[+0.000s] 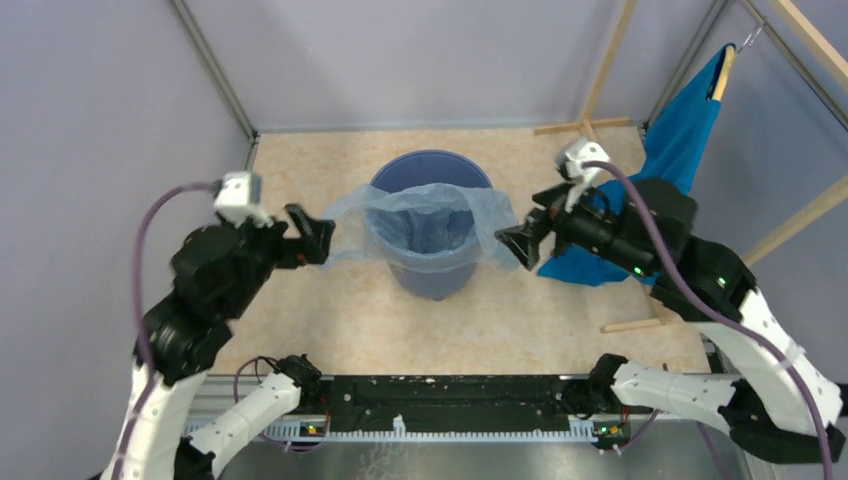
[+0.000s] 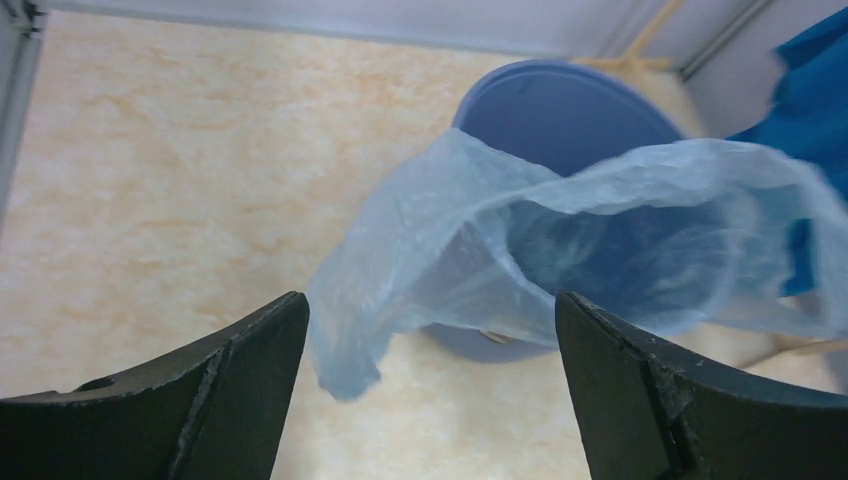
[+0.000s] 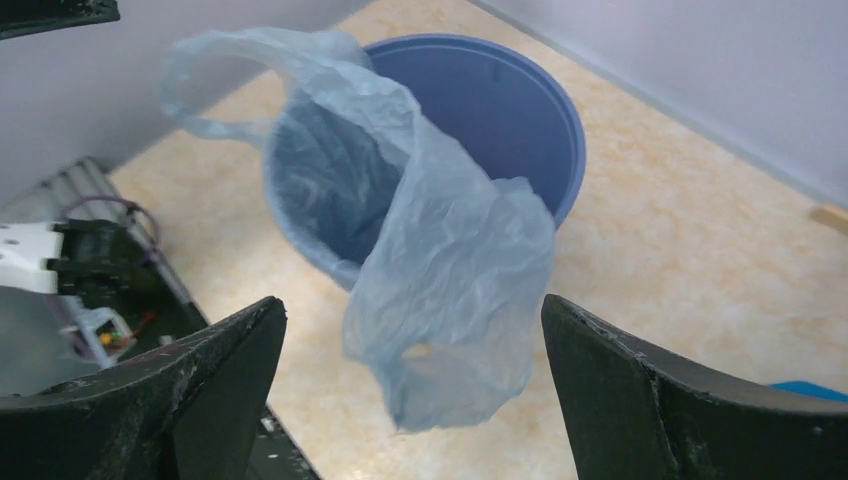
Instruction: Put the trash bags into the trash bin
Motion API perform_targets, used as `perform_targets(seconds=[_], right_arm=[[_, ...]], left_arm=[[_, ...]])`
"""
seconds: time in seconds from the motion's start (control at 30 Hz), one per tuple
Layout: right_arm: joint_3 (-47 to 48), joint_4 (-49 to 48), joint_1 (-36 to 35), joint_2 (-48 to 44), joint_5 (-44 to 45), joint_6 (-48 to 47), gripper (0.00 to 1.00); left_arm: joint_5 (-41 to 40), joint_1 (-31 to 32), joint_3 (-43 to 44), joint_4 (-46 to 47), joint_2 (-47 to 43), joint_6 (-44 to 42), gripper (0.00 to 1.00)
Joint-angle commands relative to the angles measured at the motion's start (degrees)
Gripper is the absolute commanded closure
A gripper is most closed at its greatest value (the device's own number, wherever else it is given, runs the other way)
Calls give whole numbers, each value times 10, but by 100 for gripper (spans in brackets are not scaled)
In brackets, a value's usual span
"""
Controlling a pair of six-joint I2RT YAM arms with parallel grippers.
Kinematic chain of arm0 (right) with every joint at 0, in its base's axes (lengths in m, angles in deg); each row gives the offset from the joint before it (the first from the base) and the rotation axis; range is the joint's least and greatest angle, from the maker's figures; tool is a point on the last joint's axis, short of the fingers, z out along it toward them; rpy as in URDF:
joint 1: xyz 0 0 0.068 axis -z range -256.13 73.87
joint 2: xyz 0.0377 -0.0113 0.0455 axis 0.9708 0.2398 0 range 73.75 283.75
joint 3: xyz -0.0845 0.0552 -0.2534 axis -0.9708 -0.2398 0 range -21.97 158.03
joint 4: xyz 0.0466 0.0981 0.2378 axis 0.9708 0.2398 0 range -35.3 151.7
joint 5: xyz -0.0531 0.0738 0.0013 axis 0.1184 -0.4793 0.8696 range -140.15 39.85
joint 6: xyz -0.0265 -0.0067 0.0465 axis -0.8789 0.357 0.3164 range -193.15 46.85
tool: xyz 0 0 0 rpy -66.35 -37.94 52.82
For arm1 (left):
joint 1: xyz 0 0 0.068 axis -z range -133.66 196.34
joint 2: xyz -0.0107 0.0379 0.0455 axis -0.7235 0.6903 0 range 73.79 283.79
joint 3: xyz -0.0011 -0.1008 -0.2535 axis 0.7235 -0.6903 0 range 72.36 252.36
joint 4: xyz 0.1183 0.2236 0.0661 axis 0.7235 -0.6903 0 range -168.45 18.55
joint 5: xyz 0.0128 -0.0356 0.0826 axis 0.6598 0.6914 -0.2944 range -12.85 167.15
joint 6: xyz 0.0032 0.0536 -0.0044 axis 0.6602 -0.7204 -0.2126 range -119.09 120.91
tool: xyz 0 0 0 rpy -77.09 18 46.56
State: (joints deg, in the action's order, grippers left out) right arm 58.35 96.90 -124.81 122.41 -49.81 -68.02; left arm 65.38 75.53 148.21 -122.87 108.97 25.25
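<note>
The round blue trash bin (image 1: 432, 275) stands mid-table. The pale-blue translucent trash bag (image 1: 425, 215) sits in it, its mouth spread over the rim, with loose flaps hanging out at left (image 2: 350, 320) and right (image 3: 450, 300). My left gripper (image 1: 322, 238) is open just left of the bin, its jaws wide apart with the left flap hanging free in front of them (image 2: 430, 300). My right gripper (image 1: 518, 245) is open just right of the bin, with the right flap dangling free between and ahead of its jaws (image 3: 415, 305). Neither holds the bag.
A teal-blue cloth (image 1: 680, 150) hangs on a wooden hanger at the right, behind my right arm. Wooden frame sticks (image 1: 590, 125) lie at the back right. Enclosure walls stand on both sides, with a black rail (image 1: 440, 395) at the near edge.
</note>
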Motion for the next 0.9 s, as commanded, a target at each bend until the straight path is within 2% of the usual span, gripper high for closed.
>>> perform_targets(seconds=[0.0, 0.1, 0.23, 0.27, 0.33, 0.43, 0.6, 0.7, 0.77, 0.87], right_arm=[[66, 50, -49, 114, 113, -87, 1], [102, 61, -100, 170, 231, -129, 1], [111, 25, -102, 210, 348, -144, 4], [106, 7, -102, 213, 368, -146, 5], [95, -28, -100, 217, 388, -150, 15], [106, -45, -46, 229, 318, -127, 37], [104, -78, 49, 247, 174, -106, 57], [101, -101, 95, 265, 102, -91, 73], [91, -121, 126, 279, 70, -76, 81], [72, -155, 164, 302, 26, -57, 87]], left_arm=[[-58, -1, 0, 13, 135, -154, 1], [-37, -1, -20, 62, 149, -185, 1], [-58, -2, -43, 103, 167, -181, 2], [-80, -3, -43, 103, 177, -172, 3], [-122, -7, -43, 102, 197, -152, 8], [-130, -23, -35, 113, 227, -141, 20], [-90, -56, -6, 151, 261, -154, 28], [-51, -79, 17, 166, 298, -161, 40], [-30, -92, 30, 179, 329, -159, 51], [-10, -107, 44, 207, 371, -156, 56]])
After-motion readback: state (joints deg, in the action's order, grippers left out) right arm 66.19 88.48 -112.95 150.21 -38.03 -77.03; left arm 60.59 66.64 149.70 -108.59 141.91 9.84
